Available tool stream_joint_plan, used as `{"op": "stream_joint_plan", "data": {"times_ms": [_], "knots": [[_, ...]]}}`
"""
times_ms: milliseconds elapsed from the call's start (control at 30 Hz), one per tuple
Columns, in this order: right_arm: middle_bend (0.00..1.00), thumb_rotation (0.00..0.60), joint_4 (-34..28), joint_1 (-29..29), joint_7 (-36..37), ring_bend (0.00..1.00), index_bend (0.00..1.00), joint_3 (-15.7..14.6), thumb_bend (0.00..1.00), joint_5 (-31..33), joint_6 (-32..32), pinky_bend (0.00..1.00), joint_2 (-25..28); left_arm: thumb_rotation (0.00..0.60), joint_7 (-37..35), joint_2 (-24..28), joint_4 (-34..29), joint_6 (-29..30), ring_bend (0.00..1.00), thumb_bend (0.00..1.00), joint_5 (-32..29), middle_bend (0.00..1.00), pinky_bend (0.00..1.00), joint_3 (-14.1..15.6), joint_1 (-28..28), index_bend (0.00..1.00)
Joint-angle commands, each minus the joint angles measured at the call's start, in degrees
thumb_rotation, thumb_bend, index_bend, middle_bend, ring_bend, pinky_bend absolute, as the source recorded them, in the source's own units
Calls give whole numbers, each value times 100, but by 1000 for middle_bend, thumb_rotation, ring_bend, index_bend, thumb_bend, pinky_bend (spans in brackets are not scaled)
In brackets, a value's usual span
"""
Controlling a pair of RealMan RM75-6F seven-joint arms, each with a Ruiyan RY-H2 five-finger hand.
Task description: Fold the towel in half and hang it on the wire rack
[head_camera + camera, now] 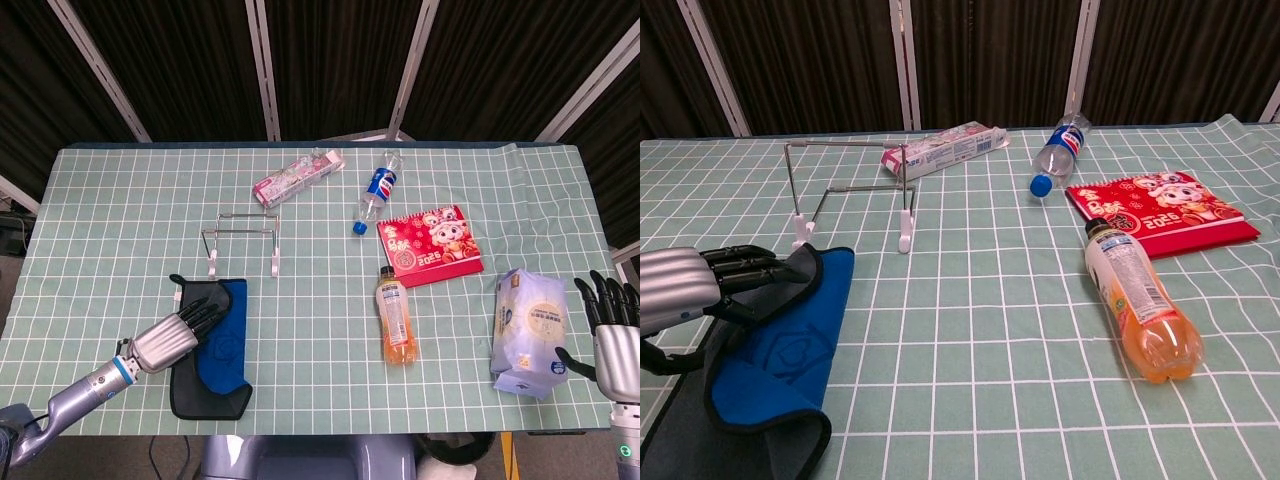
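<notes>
The towel (222, 345) lies near the table's front left edge, dark grey outside with its blue inner face (780, 345) turned up along the right half. My left hand (172, 334) reaches in from the lower left and presses down on the towel's upper part, its fingers (745, 268) lying on top. The wire rack (241, 240) stands just behind the towel, bare; its white feet (903, 240) show in the chest view. At the far right edge my right hand (613, 335) hovers with fingers spread, holding nothing.
An orange drink bottle (395, 315) lies mid-table, a red calendar (430, 246) behind it, then a blue-capped bottle (377, 190) and a toothpaste box (298, 176). A tissue pack (530, 330) lies beside my right hand.
</notes>
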Motion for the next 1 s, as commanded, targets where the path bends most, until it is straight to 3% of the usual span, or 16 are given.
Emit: {"op": "stream_joint_plan", "data": {"times_ms": [33, 233, 367, 500, 533, 600, 667, 733, 1000], "knots": [[0, 600, -2, -1, -3, 0, 80, -1, 0, -2, 2, 0, 1, 600, -86, -32, 102, 50, 0, 606, 8, 0, 0, 4, 57, 698], [0, 600, -21, -5, -15, 0, 93, -8, 0, -26, 16, 0, 5, 600, -179, -72, 270, 107, 0, 607, 38, 0, 0, 0, 133, 697], [0, 600, -32, -12, -17, 0, 12, -14, 0, -36, 25, 0, 8, 600, -216, -73, 309, 110, 0, 608, 59, 0, 0, 2, 155, 686], [0, 600, -40, -17, -14, 0, 0, -16, 0, -44, 33, 0, 12, 600, -206, 13, 333, 66, 0, 606, 96, 0, 0, 33, 147, 565], [0, 600, -43, -19, -13, 0, 0, -18, 0, -49, 37, 0, 13, 600, -214, 46, 315, 55, 0, 576, 91, 0, 0, 37, 148, 520], [0, 600, -51, -19, -12, 0, 0, -19, 0, -56, 38, 0, 17, 600, -245, 148, 244, 4, 0, 417, 80, 0, 0, 64, 144, 385], [0, 600, -58, -19, -15, 0, 0, -22, 0, -65, 40, 0, 20, 600, -280, 282, 147, -22, 0, 165, 94, 0, 0, 106, 135, 133], [0, 600, -62, -19, -13, 0, 0, -26, 0, -73, 39, 0, 22, 600, -304, 393, 75, 27, 0, 66, 111, 0, 0, 129, 150, 15], [0, 600, -97, -28, 21, 0, 0, -42, 0, -131, 65, 0, 45, 600, -653, 769, -327, 874, 0, 37, 493, 0, 0, 267, 345, 3]]}}
